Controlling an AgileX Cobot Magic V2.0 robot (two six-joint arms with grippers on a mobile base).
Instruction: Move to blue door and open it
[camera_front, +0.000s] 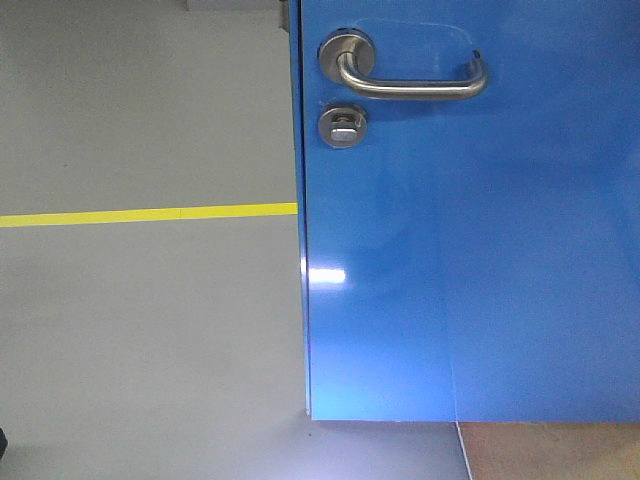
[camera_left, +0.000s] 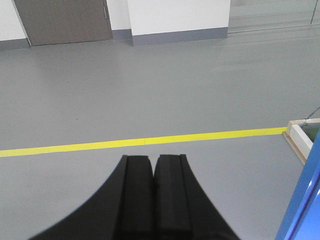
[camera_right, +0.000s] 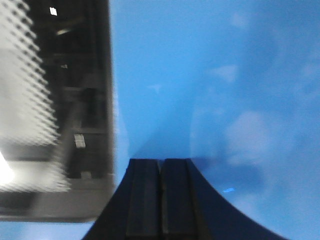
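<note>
The blue door (camera_front: 470, 260) fills the right two thirds of the front view, close up. Its silver lever handle (camera_front: 410, 75) sits at the top, with the round thumb-turn lock (camera_front: 343, 125) just below. The door's free edge runs down the middle of the view. My left gripper (camera_left: 154, 161) is shut and empty, over grey floor, with a sliver of the door (camera_left: 302, 210) at the lower right. My right gripper (camera_right: 161, 162) is shut and empty, its tips close against the door's blue face (camera_right: 215, 75). Neither gripper shows in the front view.
A yellow floor line (camera_front: 150, 213) crosses the grey floor left of the door and shows in the left wrist view (camera_left: 150, 141). A white wooden frame piece (camera_left: 300, 137) lies at the right. A brown door (camera_left: 65, 20) stands far off. A dark glazed panel (camera_right: 55, 110) shows left.
</note>
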